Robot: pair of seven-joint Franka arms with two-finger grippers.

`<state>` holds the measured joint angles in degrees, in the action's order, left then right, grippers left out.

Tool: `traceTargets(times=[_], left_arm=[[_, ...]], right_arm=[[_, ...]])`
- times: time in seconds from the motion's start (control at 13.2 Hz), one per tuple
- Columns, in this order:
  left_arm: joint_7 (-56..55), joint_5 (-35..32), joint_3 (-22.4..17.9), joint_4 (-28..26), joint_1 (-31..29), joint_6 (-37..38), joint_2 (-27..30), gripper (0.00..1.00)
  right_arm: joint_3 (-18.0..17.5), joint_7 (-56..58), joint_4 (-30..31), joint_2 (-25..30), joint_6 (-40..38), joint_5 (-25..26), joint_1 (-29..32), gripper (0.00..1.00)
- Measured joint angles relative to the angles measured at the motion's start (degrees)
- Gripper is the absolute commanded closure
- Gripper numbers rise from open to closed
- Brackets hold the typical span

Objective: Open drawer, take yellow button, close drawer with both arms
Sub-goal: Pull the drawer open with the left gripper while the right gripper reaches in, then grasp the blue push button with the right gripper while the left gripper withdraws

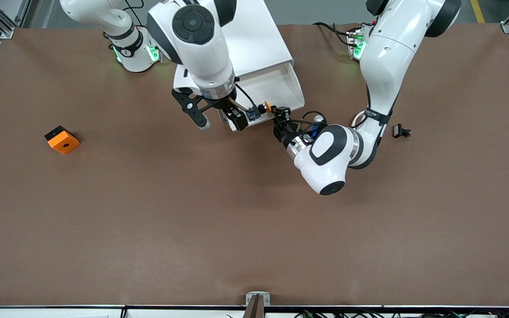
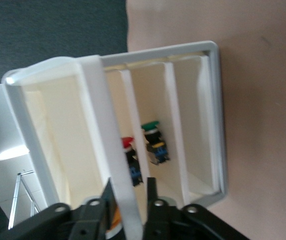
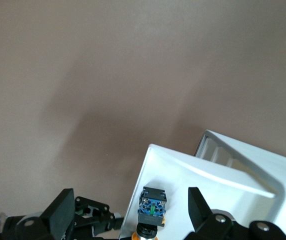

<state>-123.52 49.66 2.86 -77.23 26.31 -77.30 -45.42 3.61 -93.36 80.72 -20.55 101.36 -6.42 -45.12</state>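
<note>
The drawer point(image 1: 287, 84) is pulled out of the white cabinet point(image 1: 254, 35) toward the front camera. The button point(image 1: 259, 109) lies on its side in the drawer by the front wall, orange cap toward the left gripper. In the right wrist view its blue base point(image 3: 153, 204) shows between the jaws. My right gripper point(image 1: 219, 119) point(image 3: 130, 201) is open over the button, not touching it. My left gripper point(image 1: 281, 117) point(image 2: 129, 189) is opening around the drawer's front wall point(image 2: 100, 130).
An orange square block point(image 1: 62, 139) lies toward the right arm's end of the table. A small black part point(image 1: 401, 131) lies toward the left arm's end. A red-capped button point(image 2: 127, 145) and a green-capped one point(image 2: 151, 127) sit in other compartments.
</note>
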Motion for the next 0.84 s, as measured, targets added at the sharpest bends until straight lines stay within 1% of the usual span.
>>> traceTargets(times=[0.15, 0.3, 0.61, 0.84], left_arm=[[1.07, -0.07, -0.89, 0.29, -0.15, -1.39, -0.12, 0.00], [2.64, -0.34, -2.46, 2.02, -0.87, -2.39, -0.41, 0.00], [11.57, -0.74, -11.09, 5.46, -1.65, -2.49, -0.53, 0.00], [21.52, -1.47, -15.49, 6.99, -1.85, -2.48, -0.53, 0.00]], right_arm=[[0.00, -1.40, -0.02, -1.30, 0.75, -0.04, -0.44, 0.00], [-0.01, -1.57, -0.07, -1.90, 0.83, -0.18, -0.80, 0.00], [-0.01, -1.92, -0.10, -3.70, 2.34, -0.18, -2.46, 0.00], [0.00, -1.93, -0.10, -5.74, 3.02, -0.18, -2.73, 0.00]])
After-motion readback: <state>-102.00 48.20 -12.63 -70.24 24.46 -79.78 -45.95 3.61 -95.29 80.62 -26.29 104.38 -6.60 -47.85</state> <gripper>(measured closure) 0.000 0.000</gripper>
